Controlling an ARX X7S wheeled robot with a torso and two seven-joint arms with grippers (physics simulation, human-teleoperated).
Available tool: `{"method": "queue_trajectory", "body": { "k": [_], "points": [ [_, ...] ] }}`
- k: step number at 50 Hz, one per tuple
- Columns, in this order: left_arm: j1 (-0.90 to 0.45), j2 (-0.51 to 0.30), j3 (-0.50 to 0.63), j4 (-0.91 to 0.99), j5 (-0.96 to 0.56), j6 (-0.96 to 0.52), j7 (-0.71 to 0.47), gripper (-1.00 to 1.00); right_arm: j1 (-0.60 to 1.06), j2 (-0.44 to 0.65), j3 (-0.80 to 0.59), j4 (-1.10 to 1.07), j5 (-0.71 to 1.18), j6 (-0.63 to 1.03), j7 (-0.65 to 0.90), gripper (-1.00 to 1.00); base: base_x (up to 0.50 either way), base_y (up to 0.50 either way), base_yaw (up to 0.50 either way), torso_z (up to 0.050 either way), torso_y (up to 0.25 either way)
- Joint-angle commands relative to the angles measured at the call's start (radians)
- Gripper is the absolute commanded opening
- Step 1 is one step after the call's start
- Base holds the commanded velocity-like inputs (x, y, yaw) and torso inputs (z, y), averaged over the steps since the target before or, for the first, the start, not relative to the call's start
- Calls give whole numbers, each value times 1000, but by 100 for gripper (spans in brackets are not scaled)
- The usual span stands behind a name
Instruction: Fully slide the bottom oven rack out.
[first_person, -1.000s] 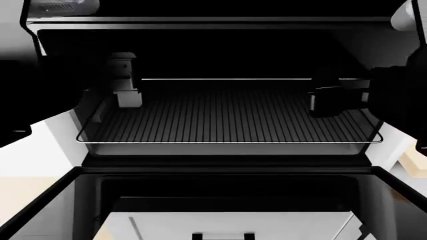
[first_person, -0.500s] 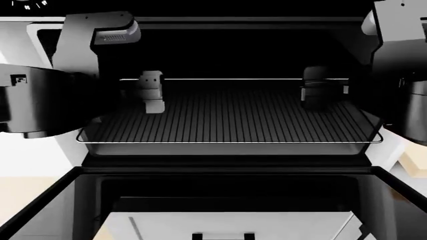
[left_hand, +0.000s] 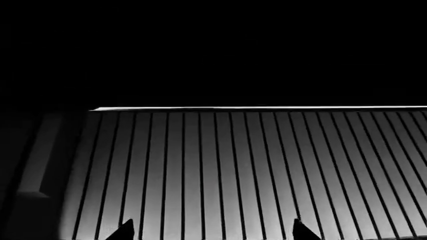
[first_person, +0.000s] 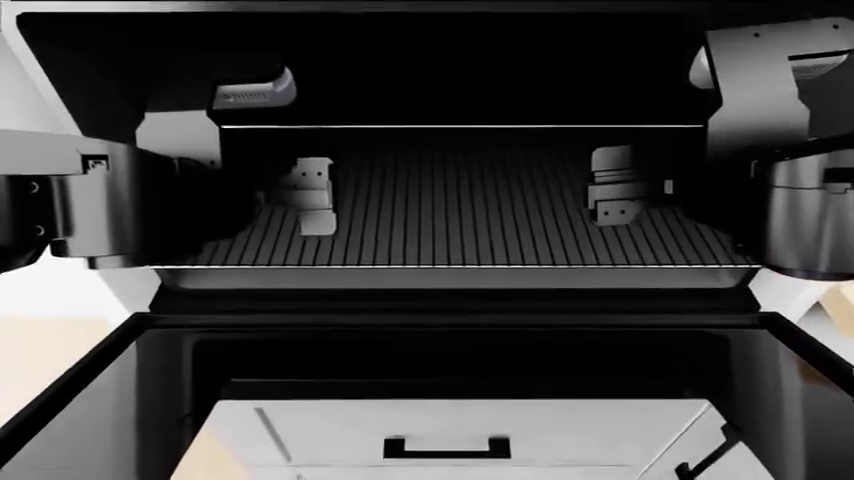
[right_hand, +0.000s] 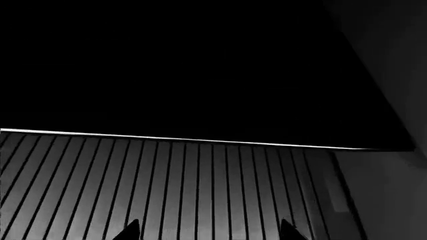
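The bottom oven rack (first_person: 454, 215), many thin dark wires with a grey front rail (first_person: 454, 268), spans the oven's width. My left gripper (first_person: 310, 200) hangs over its left part and my right gripper (first_person: 614, 195) over its right part, both pointing into the oven. In the left wrist view the left gripper (left_hand: 213, 232) has its dark fingertips (left_hand: 123, 231) wide apart over the wires (left_hand: 233, 175), open and empty. In the right wrist view the right gripper (right_hand: 208, 231) has its fingertips (right_hand: 288, 230) equally wide over the rack (right_hand: 167, 185), holding nothing.
A thin bright edge (first_person: 461, 126) runs across the back of the dark cavity. The glossy black glass door (first_person: 134, 390) lies open below the rack, its bar handle (first_person: 447, 447) nearest me. The oven side walls (right_hand: 373, 190) close in beside each arm.
Both grippers have moved inward over the rack, the left one rightward and the right one leftward. The head view has shifted, so the rack's front rail sits higher.
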Motion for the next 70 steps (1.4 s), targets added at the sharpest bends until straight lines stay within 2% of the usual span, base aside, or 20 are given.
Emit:
{"method": "queue_trajectory", "body": {
  "k": [1,15,29,38,52,61,70],
  "points": [
    [-16,-1,4,-12,-7,-8,-1,100,12,-5,-7,13,2,5,2,100,0,0,0,0,-250],
    [-41,1,5,-15,8,-7,-1,100,26,-6,-5,12,-11,4,-15,100,1,0,0,0,-224],
    [-51,24,17,-23,96,10,36,100,19,-12,6,-16,-96,-37,-76,100,0,0,0,0,0],
    [-18,41,56,-57,89,-10,32,100,-33,-33,-24,40,-88,-38,-93,100,0,0,0,0,0],
    [19,89,123,-206,200,-23,172,100,-123,-65,-67,113,-175,-88,-165,100,8,0,0,0,-14],
    [109,45,129,-138,133,-22,109,100,-215,-24,-55,64,-87,-107,-95,100,7,0,-1,0,-21],
    [283,-34,132,-10,3,25,4,100,-331,59,-53,-40,47,-118,11,100,-6,0,-1,0,-20]
  ]
}}
